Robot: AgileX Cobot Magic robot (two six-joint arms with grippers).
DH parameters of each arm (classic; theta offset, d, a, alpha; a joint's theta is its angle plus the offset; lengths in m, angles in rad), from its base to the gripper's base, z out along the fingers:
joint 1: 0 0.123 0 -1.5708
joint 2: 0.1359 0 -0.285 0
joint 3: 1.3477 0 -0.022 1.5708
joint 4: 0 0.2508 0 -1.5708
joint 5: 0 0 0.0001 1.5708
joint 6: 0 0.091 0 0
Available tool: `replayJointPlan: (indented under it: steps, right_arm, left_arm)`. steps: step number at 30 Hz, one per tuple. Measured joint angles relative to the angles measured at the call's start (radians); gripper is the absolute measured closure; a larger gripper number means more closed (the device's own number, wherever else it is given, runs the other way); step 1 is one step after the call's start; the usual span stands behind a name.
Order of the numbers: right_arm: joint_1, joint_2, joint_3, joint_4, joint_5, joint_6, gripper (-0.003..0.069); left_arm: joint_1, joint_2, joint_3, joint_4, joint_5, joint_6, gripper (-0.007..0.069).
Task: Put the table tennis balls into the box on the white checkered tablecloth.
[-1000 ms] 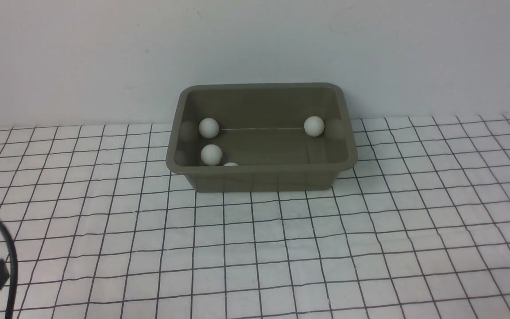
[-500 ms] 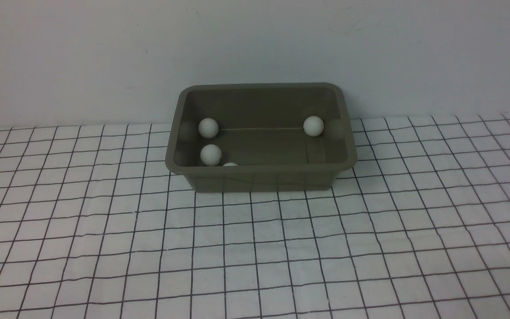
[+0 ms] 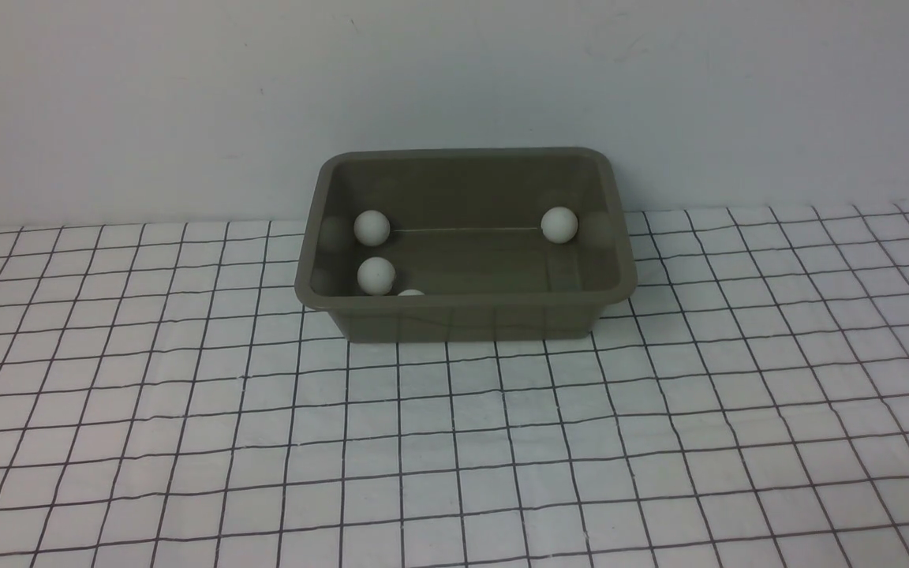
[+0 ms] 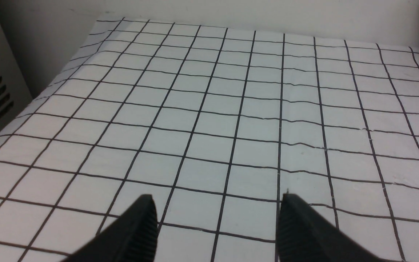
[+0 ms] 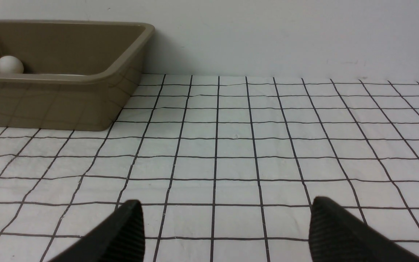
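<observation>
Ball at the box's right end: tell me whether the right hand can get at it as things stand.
Probably yes: the right hand is open and empty, the box has no lid, and that ball lies alone.

Glossy plastic box (image 3: pixel 466 312), matt balls (image 3: pixel 376 274) – wrinkled cloth (image 3: pixel 502 442)

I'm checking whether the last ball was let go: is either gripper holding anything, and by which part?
Nothing is held. The left gripper and right gripper both stand open over the white checkered tablecloth, nothing between their fingers.
</observation>
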Motion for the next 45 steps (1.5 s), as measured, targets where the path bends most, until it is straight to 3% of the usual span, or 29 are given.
replayJointPlan:
  steps: [6,17,45]
  right_arm:
    - [0.000,0.000,0.000,0.000,0.000,0.000,0.0111]
    - [0.000,0.000,0.000,0.000,0.000,0.000,0.0111]
    - [0.000,0.000,0.000,0.000,0.000,0.000,0.0111]
  left_arm:
    - [-0.001,0.000,0.000,-0.015,-0.009,0.022,0.0220]
    - [-0.002,0.000,-0.001,-0.290,0.003,0.371,0.0220]
    - [-0.002,0.000,-0.002,-0.300,0.003,0.350,0.0220]
